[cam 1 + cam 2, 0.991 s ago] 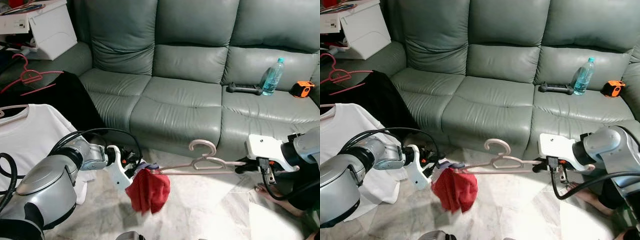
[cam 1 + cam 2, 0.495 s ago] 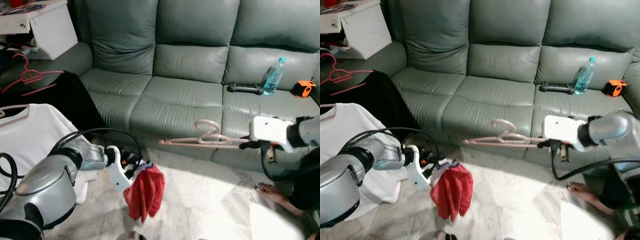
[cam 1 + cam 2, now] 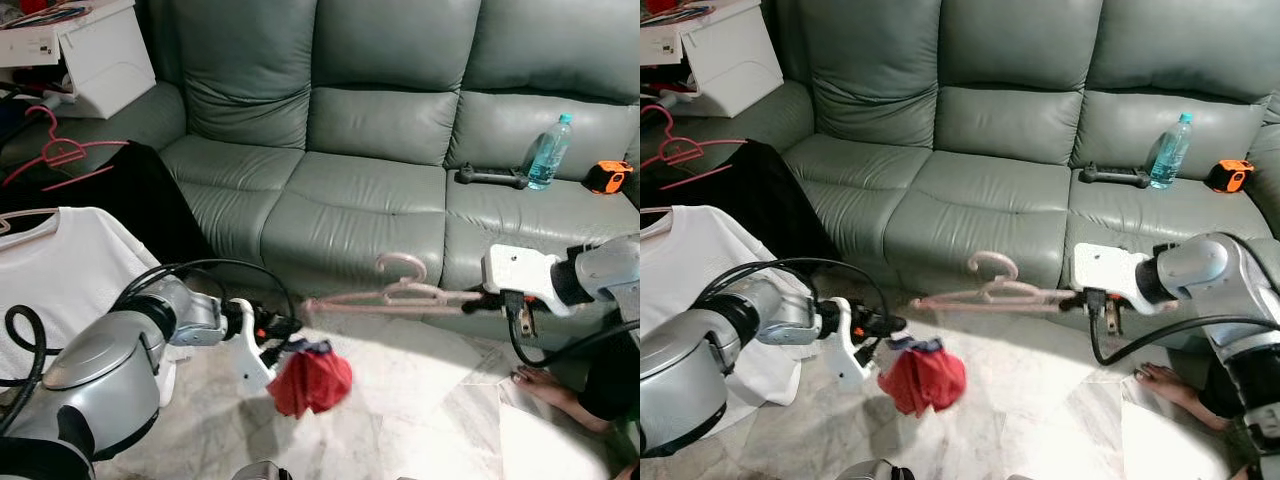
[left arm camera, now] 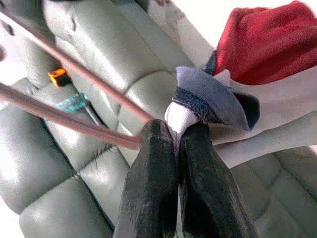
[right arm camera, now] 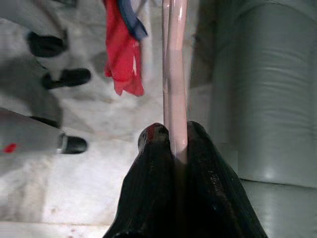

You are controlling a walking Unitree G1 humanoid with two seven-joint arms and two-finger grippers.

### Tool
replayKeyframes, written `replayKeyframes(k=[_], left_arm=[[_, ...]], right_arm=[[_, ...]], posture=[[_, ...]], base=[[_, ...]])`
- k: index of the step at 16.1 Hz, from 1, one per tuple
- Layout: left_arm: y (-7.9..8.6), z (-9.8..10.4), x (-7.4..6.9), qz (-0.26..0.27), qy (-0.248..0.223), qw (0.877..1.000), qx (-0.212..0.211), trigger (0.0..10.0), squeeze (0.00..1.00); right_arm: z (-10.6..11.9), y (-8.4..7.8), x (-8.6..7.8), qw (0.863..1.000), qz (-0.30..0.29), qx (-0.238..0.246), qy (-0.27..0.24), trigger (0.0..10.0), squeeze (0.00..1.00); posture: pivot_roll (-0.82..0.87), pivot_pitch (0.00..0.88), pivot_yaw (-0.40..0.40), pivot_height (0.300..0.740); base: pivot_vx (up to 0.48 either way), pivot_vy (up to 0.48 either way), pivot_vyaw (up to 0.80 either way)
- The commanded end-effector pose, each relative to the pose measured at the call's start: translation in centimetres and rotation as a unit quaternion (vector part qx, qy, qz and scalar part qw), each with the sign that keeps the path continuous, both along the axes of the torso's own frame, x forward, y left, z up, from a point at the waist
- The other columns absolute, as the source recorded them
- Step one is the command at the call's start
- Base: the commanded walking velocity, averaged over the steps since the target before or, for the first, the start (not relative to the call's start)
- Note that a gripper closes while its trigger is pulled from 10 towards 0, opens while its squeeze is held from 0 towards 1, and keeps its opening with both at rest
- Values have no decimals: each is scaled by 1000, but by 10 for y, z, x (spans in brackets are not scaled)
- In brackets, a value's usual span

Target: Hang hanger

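1. Left eye view: right gripper (image 3: 487,296) pinches one end of the pink hanger (image 3: 385,296), held level in the air in front of the grey sofa (image 3: 360,190), hook up. Left gripper (image 3: 283,334) pinches a red garment (image 3: 312,377) that dangles low over the marble floor (image 3: 400,410), just below the hanger's free left end; whether they touch is unclear.
2. Right eye view: on the far right sofa seat, a water bottle (image 3: 1168,150), a black tool (image 3: 1114,176) beside it and an orange tape measure (image 3: 1229,176). On the left, a white shirt (image 3: 690,270), dark cloth (image 3: 750,200) and a red hanger (image 3: 670,150). A person's bare foot (image 3: 1170,385) on the floor near right.
3. Left wrist view: fingers (image 4: 153,183) pressed together on the garment's grey-white collar edge; pink hanger bars cross behind.
4. Right wrist view: fingers (image 5: 153,163) clamped on the hanger's bar; red garment hangs past its far end.
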State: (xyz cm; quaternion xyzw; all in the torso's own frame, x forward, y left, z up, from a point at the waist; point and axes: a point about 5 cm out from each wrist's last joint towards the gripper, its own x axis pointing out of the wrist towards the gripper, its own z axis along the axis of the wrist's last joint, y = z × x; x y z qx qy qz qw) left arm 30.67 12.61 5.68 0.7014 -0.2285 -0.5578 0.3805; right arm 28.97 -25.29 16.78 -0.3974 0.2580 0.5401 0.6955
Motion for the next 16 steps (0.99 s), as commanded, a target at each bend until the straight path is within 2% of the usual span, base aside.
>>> replayKeyframes(k=[1,6,7,11,16], left_arm=[[1,2,1,4,-2,1000,-7,10000,0],[1,7,6,16,-10,1000,-10,10000,0],[2,10,10,51,-6,998,-23,10000,0],[-1,23,24,136,-4,987,-81,10000,0],[-3,25,24,140,11,986,-85,10000,0]], right_arm=[[-5,5,-8,999,23,-2,29,10000,0],[-17,5,-30,995,34,-1,98,10000,0],[-17,6,-34,994,32,0,102,10000,0],[-20,7,-39,994,22,7,110,10000,0],[-20,7,-36,995,7,11,99,10000,0]], posture=[[-101,14,91,740],[-105,16,91,740],[-106,17,91,740],[-111,16,91,740],[-109,16,91,740]], base=[[0,0,0],[0,0,0],[0,0,0],[0,0,0],[0,0,0]])
